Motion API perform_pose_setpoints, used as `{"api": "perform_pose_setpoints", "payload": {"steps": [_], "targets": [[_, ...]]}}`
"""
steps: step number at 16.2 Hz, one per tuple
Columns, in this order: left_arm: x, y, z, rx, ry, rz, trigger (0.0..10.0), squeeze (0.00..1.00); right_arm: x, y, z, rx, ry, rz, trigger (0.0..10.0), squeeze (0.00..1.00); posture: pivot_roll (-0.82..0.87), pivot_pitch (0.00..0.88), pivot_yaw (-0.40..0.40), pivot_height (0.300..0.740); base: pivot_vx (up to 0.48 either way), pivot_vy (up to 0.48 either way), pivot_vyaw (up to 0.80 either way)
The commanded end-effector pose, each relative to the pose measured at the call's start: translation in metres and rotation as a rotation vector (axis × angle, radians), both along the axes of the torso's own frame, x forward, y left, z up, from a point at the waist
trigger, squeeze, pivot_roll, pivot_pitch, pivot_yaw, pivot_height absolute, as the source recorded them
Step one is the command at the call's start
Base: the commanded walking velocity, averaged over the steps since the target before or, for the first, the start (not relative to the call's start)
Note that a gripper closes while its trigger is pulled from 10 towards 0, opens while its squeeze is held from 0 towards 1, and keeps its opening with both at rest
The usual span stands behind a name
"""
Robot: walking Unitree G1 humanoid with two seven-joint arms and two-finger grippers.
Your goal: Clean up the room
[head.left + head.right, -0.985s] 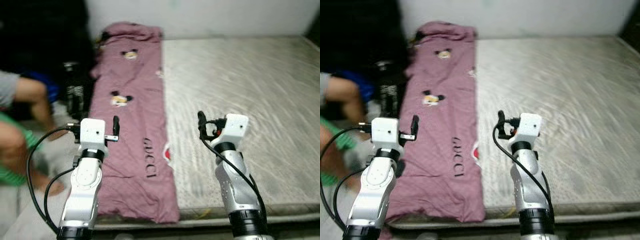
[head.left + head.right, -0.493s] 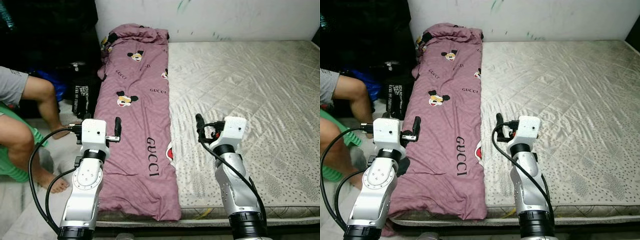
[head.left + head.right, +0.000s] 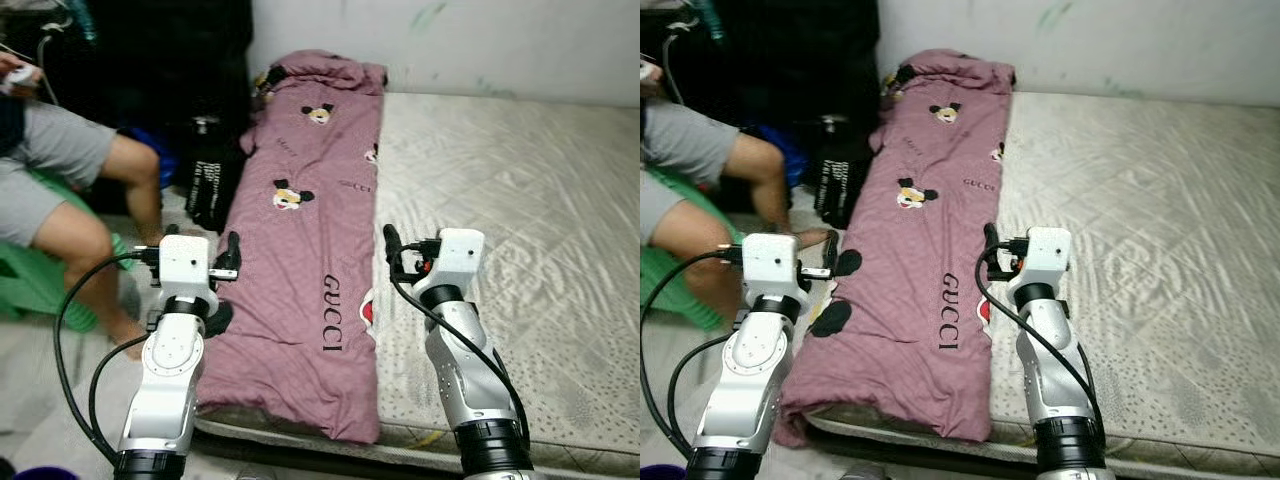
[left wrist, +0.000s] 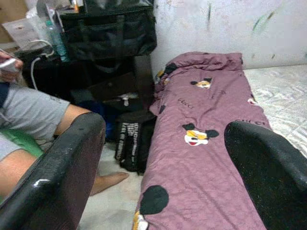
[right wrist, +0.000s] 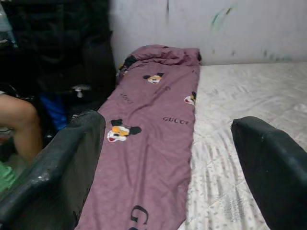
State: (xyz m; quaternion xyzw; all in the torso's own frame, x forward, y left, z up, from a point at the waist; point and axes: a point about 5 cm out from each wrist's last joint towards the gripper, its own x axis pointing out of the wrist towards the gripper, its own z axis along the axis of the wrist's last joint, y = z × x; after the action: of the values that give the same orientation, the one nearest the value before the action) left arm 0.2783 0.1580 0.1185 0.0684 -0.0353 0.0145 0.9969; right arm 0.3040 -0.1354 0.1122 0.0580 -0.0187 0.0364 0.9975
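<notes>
Along the left edge of the mattress (image 3: 520, 210) lies a mauve blanket (image 3: 310, 270), folded into a long strip that runs from the wall to the near edge, where its end droops over the side. It carries cartoon mouse faces and "GUCCI" lettering; the far end is bunched into a crumpled heap against the wall, and what lies under that heap cannot be made out. The rest of the mattress is bare, pale and quilted, and its right side is cut off by the frame.

Both arms are raised in front of the bed. The left gripper (image 4: 163, 163) hovers over the blanket's left border with its fingers spread wide apart, holding nothing. The right gripper (image 5: 168, 158) hangs above the seam between blanket and mattress, fingers likewise wide apart and empty.

On the floor just beside the bed stands a black bag (image 3: 212, 180) with white lettering too small to read; its contents are hidden. Behind it a dark cabinet (image 4: 96, 72) bears a large black duffel (image 4: 108, 26), zipped, beside a bottle (image 4: 56, 43). A person sits at the left on a green stool (image 3: 35, 280), bare legs (image 3: 95, 230) toward the bed, upper body cut off. The wall (image 3: 480, 40) is white and smudged.
</notes>
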Motion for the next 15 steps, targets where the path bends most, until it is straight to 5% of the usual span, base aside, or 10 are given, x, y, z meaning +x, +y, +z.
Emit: {"api": "perform_pose_setpoints", "payload": {"steps": [1, 6, 15], "targets": [[-0.0003, -0.0015, -0.0007, -0.007, 0.008, -0.005, 10.0, 0.0, 0.0, -0.0038, 0.0002, -0.001, -0.002, -0.007, 10.0, 0.0, 0.02, 0.0, 0.039, 0.74, 0.0, 0.0, 0.0], [-0.0008, -0.0027, -0.0015, -0.013, 0.012, -0.006, 10.0, 0.0, -0.0004, -0.0036, 0.0, 0.01, -0.005, -0.004, 10.0, 0.0, 0.02, 0.0, 0.036, 0.74, 0.0, 0.147, 0.0], [0.0009, -0.0022, -0.0024, -0.011, 0.027, 0.005, 10.0, 0.0, 0.0016, -0.0007, 0.0012, 0.015, -0.011, 0.004, 10.0, 0.0, 0.03, 0.0, 0.038, 0.74, 0.0, 0.472, 0.0]]}}
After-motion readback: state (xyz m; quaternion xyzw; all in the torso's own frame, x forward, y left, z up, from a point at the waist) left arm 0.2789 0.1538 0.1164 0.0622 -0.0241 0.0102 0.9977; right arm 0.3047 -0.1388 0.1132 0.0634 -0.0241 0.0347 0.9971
